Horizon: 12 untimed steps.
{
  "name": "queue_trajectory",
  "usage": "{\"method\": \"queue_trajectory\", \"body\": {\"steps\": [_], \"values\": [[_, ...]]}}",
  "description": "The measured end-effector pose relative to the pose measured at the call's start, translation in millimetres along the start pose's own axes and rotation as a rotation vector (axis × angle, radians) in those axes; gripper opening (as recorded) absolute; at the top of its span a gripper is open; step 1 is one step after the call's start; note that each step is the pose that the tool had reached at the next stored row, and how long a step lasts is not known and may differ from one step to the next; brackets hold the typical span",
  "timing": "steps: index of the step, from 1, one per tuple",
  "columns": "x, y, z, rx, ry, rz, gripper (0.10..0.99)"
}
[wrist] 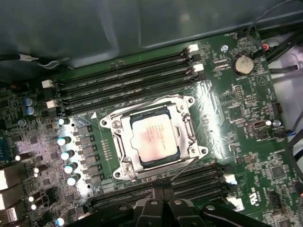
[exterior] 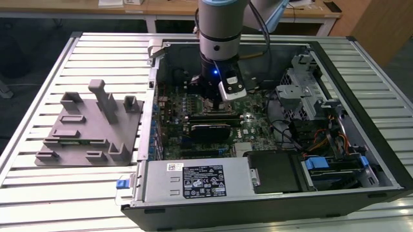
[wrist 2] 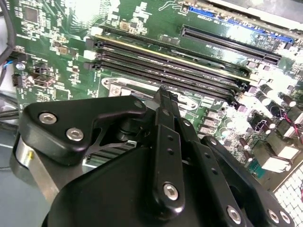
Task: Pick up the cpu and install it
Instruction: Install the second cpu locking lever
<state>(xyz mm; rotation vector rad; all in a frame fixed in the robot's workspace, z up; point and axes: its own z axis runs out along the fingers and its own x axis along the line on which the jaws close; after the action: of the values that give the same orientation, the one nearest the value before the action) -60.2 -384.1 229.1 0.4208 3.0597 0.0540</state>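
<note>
Exterior view, left to right: grey fixture block (exterior: 90, 128) sits on the slatted tabletop (exterior: 38, 193), just beside the open PC case (exterior: 361, 159). The arm (exterior: 219, 34) reaches down into the case over the motherboard (exterior: 258, 128), claw (exterior: 216, 99) low near the board.

In the first wrist view the cpu (wrist: 154, 139) lies flat and square inside the metal socket frame (wrist: 187, 127), between the two banks of memory slots (wrist: 123, 82). It looks seated already, silver top up. The claw (wrist: 163, 194) fingertips sit pressed together just beside the socket's edge, holding nothing; the second wrist view agrees, tips (wrist 2: 165, 101) meeting above the board.

Handling judgement: the chip is light, stiff and thin, with a slick metal lid and a fragile contact side. Best taken by two opposite rim edges, kept level, never pressed down on the socket.
</note>
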Motion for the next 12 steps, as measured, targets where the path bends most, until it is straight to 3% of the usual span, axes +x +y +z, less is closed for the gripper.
{"method": "queue_trajectory", "body": {"steps": [12], "values": [[2.9, -1.0, 8.4, 0.0, 0.0, 0.0, 0.106]]}}
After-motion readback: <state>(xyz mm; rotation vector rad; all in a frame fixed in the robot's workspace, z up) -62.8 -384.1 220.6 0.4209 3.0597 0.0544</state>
